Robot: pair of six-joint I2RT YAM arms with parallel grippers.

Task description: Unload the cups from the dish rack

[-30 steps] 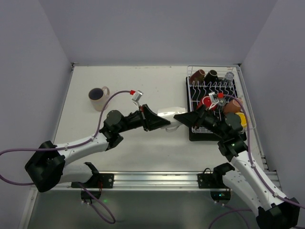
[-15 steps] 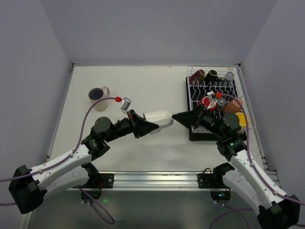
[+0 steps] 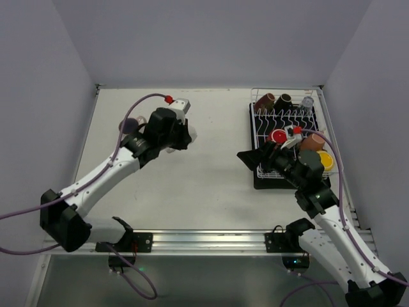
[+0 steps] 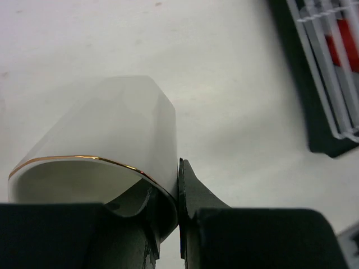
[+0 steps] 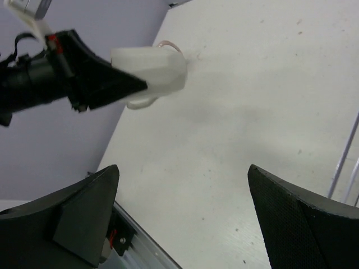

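At left end effector (image 4: 166, 200) — white cup (image 4: 112, 131), rim partly hidden

The left arm (image 3: 103, 176) and right arm (image 3: 335, 230) share white shells on the long links and black housings at the joints. A thin purple cable (image 3: 136, 102) loops along each, meeting a red cap (image 3: 169, 100) beside a small silver module. The right tool (image 5: 183, 174) has broad matte-black fingers (image 5: 303, 224), finely stippled. The left tool (image 4: 165, 196) is equally black.

Glossy gilt-rimmed white ceramic cup (image 4: 112, 140)
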